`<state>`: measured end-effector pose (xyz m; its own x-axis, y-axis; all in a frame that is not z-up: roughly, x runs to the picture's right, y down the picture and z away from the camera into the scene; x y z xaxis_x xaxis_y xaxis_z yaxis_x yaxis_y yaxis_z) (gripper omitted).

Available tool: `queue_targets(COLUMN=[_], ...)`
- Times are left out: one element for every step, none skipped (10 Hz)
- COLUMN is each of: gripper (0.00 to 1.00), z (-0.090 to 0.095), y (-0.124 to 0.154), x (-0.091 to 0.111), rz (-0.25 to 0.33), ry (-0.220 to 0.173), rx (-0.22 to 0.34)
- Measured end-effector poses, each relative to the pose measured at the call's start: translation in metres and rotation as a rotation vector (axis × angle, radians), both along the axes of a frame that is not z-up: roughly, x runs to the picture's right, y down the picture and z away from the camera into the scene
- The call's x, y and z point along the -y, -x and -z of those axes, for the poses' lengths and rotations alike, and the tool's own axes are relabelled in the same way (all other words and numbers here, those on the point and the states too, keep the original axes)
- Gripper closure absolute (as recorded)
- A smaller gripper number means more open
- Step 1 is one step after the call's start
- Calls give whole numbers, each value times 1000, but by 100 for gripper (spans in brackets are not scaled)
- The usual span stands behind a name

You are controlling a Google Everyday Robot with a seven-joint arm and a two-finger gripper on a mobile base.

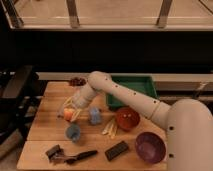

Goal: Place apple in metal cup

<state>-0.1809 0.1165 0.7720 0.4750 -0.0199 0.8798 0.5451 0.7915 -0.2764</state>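
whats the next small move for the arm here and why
Probably come down to the apple and close on it: the end effector is still above it, part open, over the wooden table, and the apple is not in any cup yet.

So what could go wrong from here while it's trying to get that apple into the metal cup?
The gripper is above the apple, which is round and could roll off across the wooden table if nudged. The blue object stands close beside the arm and might get knocked. No clearly metal cup shows; it could pick the small blue cup by mistake.
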Motion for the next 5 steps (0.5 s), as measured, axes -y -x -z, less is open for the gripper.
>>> queue_targets(gripper=[32, 32, 32, 32, 32], z=[0, 0, 0, 1, 1], y=[0, 1, 0, -2, -4], x=[2, 3, 6, 9, 9], rz=[-6, -10, -22, -32, -34], ry=[-1, -1, -4, -7, -7], rx=[0, 2, 2, 1, -1])
